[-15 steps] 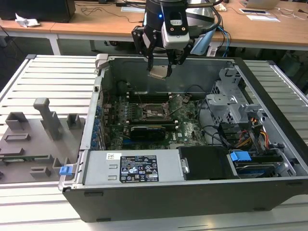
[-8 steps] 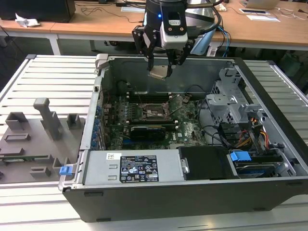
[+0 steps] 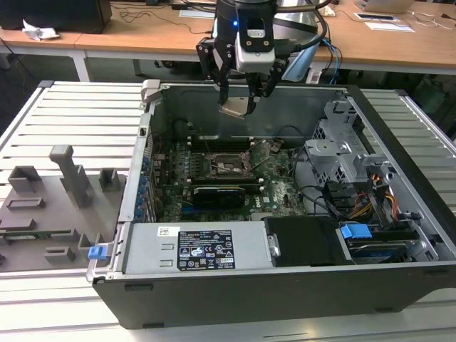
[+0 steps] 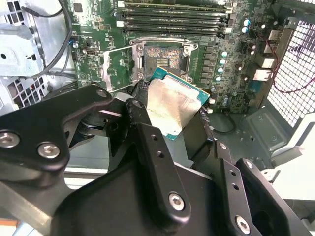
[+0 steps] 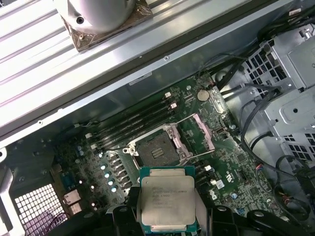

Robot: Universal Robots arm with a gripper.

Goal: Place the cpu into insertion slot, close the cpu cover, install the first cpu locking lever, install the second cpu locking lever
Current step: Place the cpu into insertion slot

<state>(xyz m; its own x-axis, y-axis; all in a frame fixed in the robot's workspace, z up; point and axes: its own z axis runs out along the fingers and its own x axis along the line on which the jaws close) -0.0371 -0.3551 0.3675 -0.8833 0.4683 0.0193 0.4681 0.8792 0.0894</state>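
gripper (image 3: 246, 96): clamped on the cpu (image 5: 167, 202) by its edges, metal face exposed.
cpu: suspended above the insertion slot (image 5: 156, 149), unseated.
cpu cover (image 5: 199, 132): swung open beside the insertion slot, clearing entry.

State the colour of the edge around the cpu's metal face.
Teal green, around the silver-grey face of the cpu; clearest in the first wrist view.

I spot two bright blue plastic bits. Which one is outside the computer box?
The blue tab at the corner of the case on the exterior view's left, outside its wall. The other blue tab sits inside, by the drive cables.
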